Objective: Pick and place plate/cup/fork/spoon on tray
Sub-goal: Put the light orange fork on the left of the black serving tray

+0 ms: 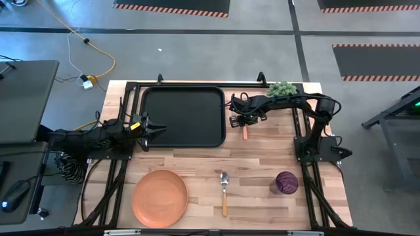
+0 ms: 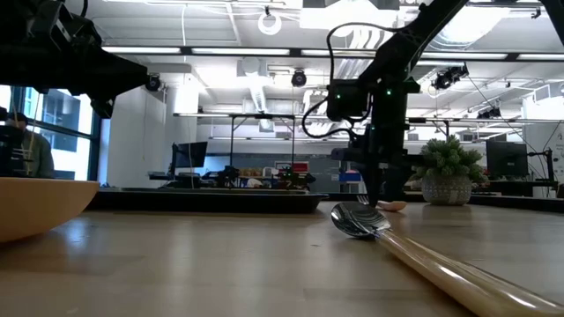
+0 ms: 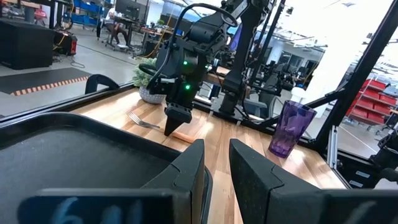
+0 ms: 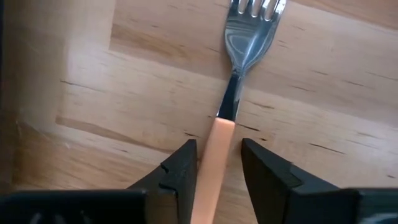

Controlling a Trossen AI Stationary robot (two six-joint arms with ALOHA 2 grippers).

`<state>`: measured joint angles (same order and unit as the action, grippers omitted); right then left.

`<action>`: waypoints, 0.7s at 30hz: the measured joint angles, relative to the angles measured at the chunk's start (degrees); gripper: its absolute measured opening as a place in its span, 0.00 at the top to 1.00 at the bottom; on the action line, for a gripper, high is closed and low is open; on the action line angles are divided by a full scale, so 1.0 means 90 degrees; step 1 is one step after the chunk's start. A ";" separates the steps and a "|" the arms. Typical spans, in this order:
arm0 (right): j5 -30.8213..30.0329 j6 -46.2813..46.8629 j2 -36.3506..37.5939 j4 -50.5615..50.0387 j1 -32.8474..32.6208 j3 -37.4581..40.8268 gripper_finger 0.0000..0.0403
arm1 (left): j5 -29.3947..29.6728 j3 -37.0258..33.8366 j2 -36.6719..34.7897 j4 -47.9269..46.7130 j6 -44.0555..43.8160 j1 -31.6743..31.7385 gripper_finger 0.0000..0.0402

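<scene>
The fork (image 1: 240, 126) lies flat on the table just right of the black tray (image 1: 184, 115). My right gripper (image 4: 219, 163) points down over the fork, open. Its fingers stand on either side of the orange-tan handle (image 4: 211, 155), just behind the silver head (image 4: 249, 31). My left gripper (image 1: 156, 130) hovers over the tray's left rim, open by a narrow gap and empty. The orange plate (image 1: 159, 196), the spoon (image 1: 224, 190) and the purple cup (image 1: 285, 182) rest on the table near its front edge.
A green potted plant (image 1: 281, 88) stands at the table's far right corner, just behind my right arm. Bare wood lies between the tray and the front row of things. In the low view the spoon's bowl (image 2: 357, 220) is close to the camera.
</scene>
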<state>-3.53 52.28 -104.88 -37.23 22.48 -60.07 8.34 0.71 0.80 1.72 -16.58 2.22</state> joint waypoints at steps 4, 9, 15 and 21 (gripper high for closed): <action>0.0005 0.0099 -0.0005 -0.0024 0.0002 0.0000 0.81 | 0.0000 0.0000 0.0000 0.0000 -0.0046 0.0000 0.84; 0.0002 0.0191 -0.0008 -0.0030 0.0002 0.0005 0.93 | 0.0000 0.0001 -0.0001 0.0000 -0.0148 0.0001 0.84; -0.0024 0.0353 0.0064 -0.0018 0.0002 0.0011 0.95 | 0.0000 0.0000 -0.0002 0.0000 -0.0148 0.0002 0.84; -0.0034 0.0645 0.0217 -0.0018 0.0005 0.0039 0.95 | -0.0002 0.0001 -0.0002 0.0000 -0.0146 0.0002 0.84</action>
<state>-3.84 58.09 -102.93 -37.39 22.52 -59.73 8.32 0.72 0.78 1.72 -17.89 2.24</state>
